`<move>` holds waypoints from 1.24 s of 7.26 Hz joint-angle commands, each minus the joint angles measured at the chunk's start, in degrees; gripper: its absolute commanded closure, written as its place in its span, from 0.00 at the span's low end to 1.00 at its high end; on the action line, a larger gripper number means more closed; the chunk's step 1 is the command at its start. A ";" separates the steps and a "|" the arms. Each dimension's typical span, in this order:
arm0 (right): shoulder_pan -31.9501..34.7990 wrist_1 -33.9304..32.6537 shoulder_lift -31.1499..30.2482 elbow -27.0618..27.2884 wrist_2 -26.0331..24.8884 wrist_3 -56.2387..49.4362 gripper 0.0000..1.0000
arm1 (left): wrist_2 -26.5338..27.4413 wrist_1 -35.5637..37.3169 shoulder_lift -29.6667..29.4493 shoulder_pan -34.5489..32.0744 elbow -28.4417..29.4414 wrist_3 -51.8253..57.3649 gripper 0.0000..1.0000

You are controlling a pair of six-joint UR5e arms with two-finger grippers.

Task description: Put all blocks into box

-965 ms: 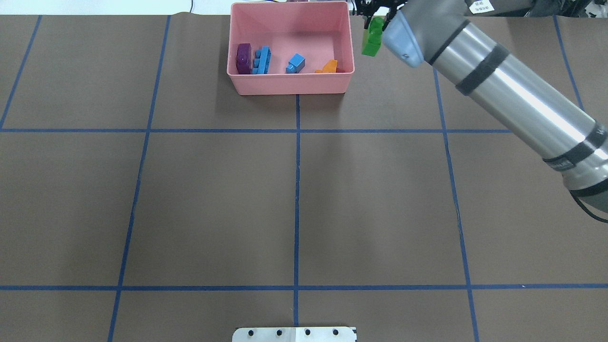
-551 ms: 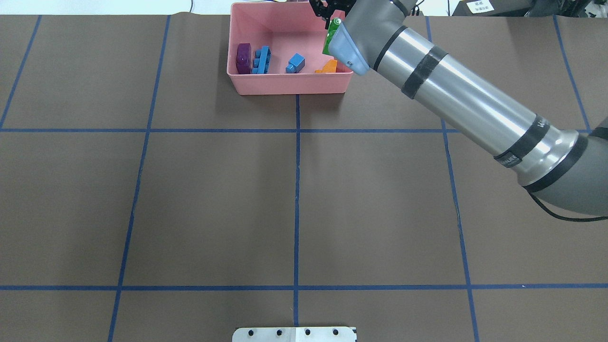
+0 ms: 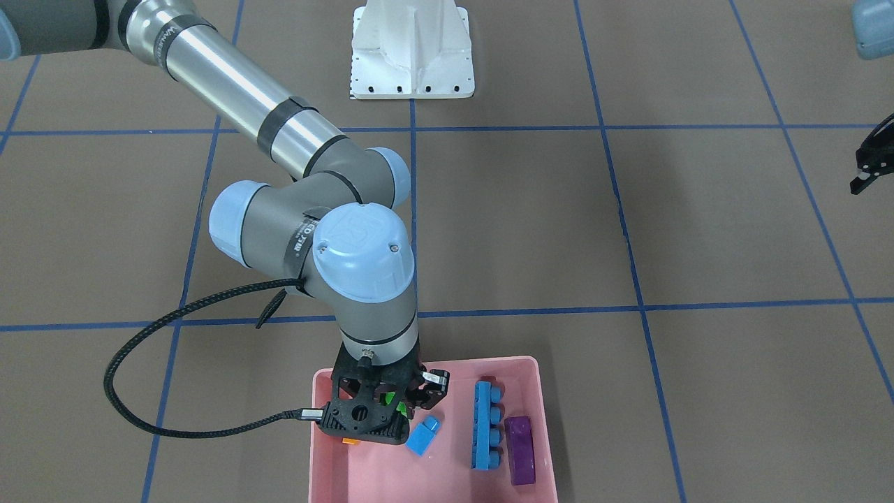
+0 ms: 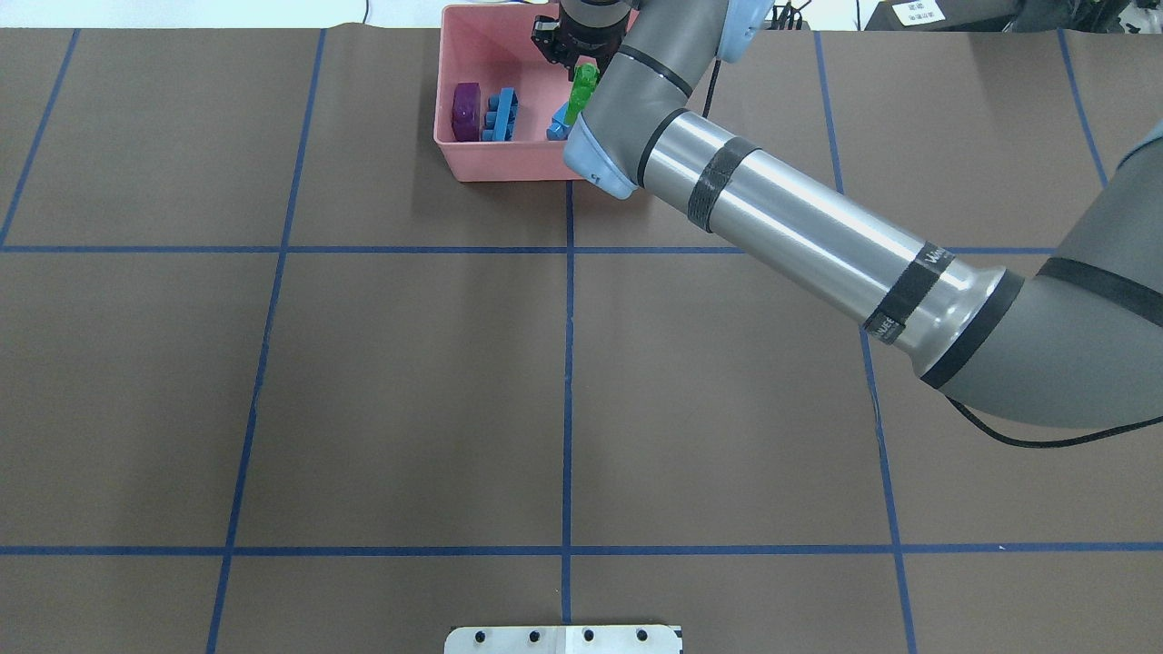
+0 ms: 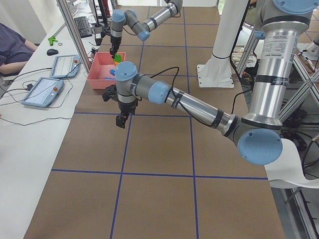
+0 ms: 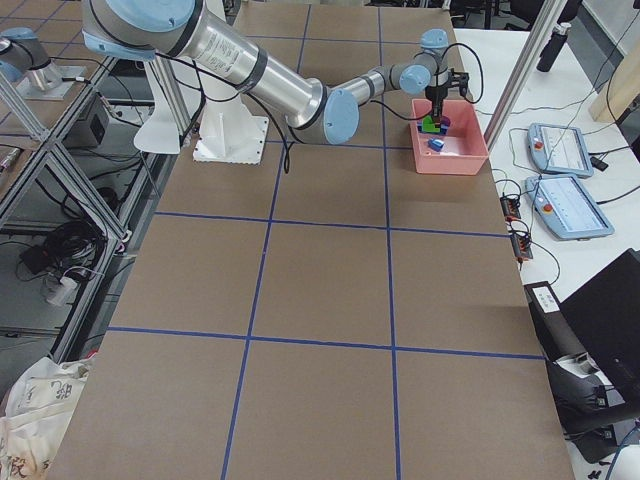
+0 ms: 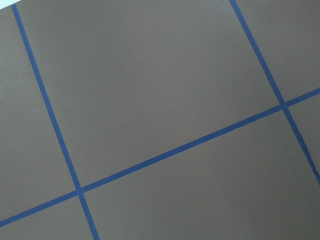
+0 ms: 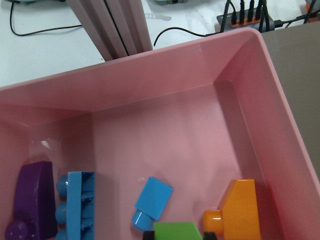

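The pink box [image 4: 509,168] stands at the table's far edge. In it lie the purple oblong [image 4: 466,111], the long blue bar [image 4: 501,113] and the small blue brick [image 4: 556,127]. The orange sloped brick [image 8: 237,210] shows in the right wrist view; the arm hides it from overhead. My right gripper [image 4: 580,65] is shut on the green brick [image 4: 581,91] and holds it over the inside of the box, above the small blue and orange bricks. My left gripper [image 3: 866,164] hangs over bare table far from the box; I cannot tell whether it is open.
The white robot base [image 3: 412,52] stands at the near middle edge of the table. The right arm's cable [image 3: 140,363] loops beside the box. Tablets and cables lie on the white bench [image 5: 45,89] beyond the box.
My right arm has carried the green brick leftward, from outside the box's right wall to over its inside. The bricks in the box have not moved.
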 commanded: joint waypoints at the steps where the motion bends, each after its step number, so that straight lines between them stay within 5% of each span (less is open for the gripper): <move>1: -1.28 1.96 0.68 -1.31 -2.47 1.24 0.37 | 0.00 -0.03 0.28 -0.06 0.06 -0.02 0.00; 2: -1.45 1.53 0.86 -1.22 -3.26 1.59 0.01 | 0.09 -0.03 0.28 -0.06 0.76 -0.02 0.00; 4: -0.41 -2.65 0.68 1.30 -1.69 0.63 0.01 | 0.36 0.05 2.73 0.03 2.68 -0.19 0.00; 6: 3.71 -23.43 -1.85 14.17 5.05 -11.52 0.00 | 0.53 -0.12 3.88 -3.29 5.60 0.16 0.00; 8: 7.75 -26.42 -12.18 27.02 10.33 -18.50 0.00 | 0.09 -0.82 8.69 -5.67 5.43 1.98 0.00; 9: 8.90 -26.34 -18.50 33.17 11.58 -23.32 0.00 | 0.52 -0.74 10.80 -6.38 5.51 13.49 0.00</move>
